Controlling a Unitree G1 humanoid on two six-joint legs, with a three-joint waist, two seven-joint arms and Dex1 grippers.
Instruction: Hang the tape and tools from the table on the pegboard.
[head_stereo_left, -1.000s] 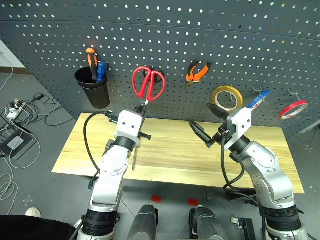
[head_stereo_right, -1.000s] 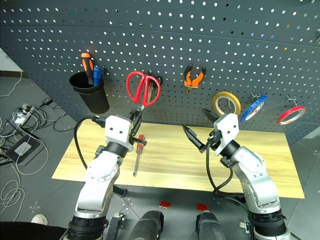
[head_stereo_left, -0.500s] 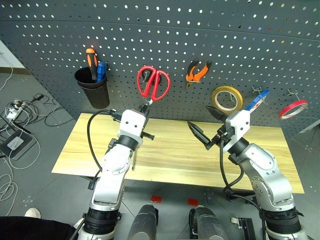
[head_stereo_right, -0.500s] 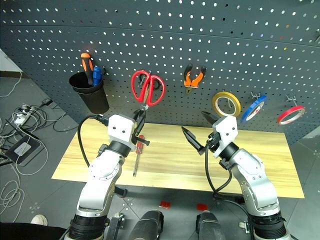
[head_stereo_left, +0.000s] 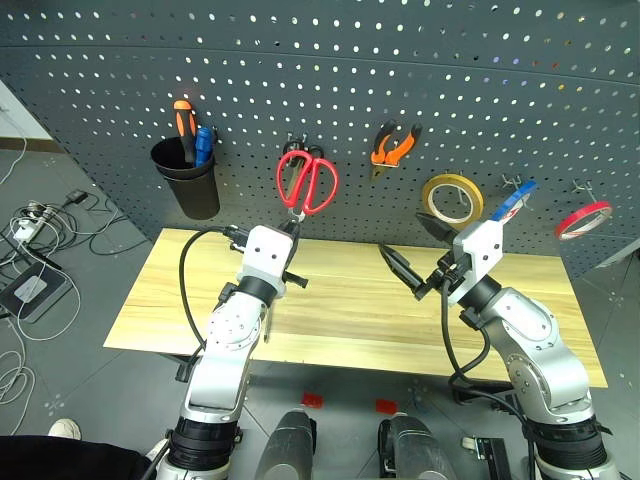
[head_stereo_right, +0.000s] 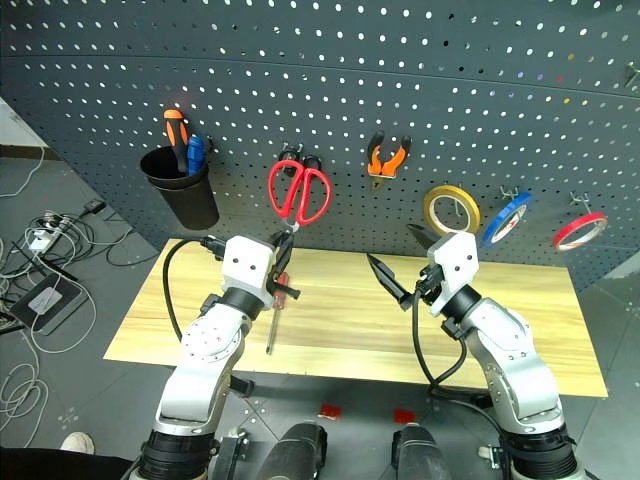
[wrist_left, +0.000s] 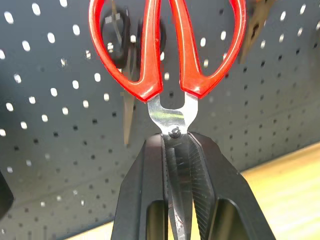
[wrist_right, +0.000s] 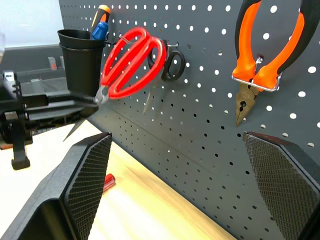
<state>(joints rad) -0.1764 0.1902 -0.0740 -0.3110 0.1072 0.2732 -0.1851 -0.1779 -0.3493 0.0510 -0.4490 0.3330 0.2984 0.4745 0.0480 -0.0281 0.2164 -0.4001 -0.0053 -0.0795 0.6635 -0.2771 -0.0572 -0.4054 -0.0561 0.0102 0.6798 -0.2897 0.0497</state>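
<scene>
My left gripper is shut on the steel blades of the red-handled scissors. It holds them upright with the handles against the pegboard. The handles sit by the hook with the small black scissors; whether they hang on it I cannot tell. The orange-and-black pliers and the yellow-tan tape hang on hooks. On the table, just right of my left arm, lies the red-handled screwdriver. My right gripper stands open and empty above the table, below the pliers.
A black cup with orange and blue handles hangs at the board's left. A thin blue roll and a thin red roll hang at the right. Cables and a power strip lie on the floor to the left.
My left gripper carried the red scissors to the right along the board, then lowered them a little at the hook with the black scissors. The right arm has kept still.
</scene>
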